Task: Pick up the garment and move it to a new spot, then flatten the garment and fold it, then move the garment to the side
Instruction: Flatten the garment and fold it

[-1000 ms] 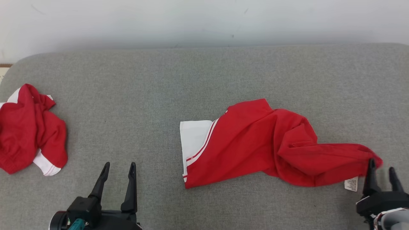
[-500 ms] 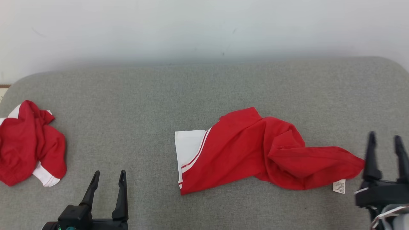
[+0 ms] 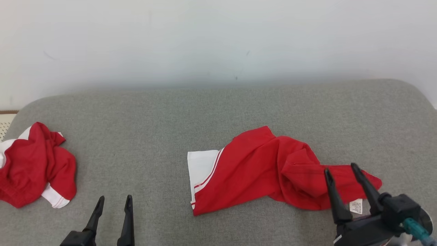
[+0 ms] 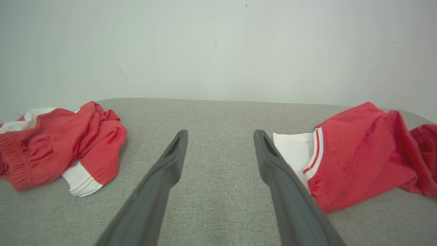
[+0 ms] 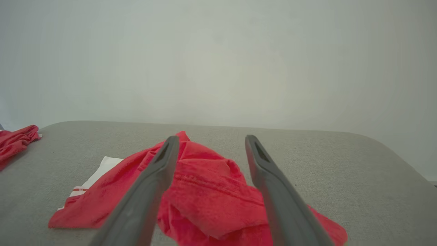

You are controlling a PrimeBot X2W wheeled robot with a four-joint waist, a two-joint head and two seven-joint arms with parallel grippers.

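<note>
The right tool (image 3: 339, 168) hangs open over the crumpled end of the red garment (image 3: 259, 171); the left tool (image 3: 115, 197), also open, sits well apart above the grey padded surface (image 3: 153, 119).

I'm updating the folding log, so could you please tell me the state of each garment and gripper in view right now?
Middle garment: lying on the grey cushion, rumpled, not folded, held by nothing.
Left garment: crumpled in a heap, untouched.
Care label: showing at the middle garment's right end.
Left gripper: open, empty, over bare cushion.
Right gripper: open, empty, fingers over the middle garment's right end.
</note>
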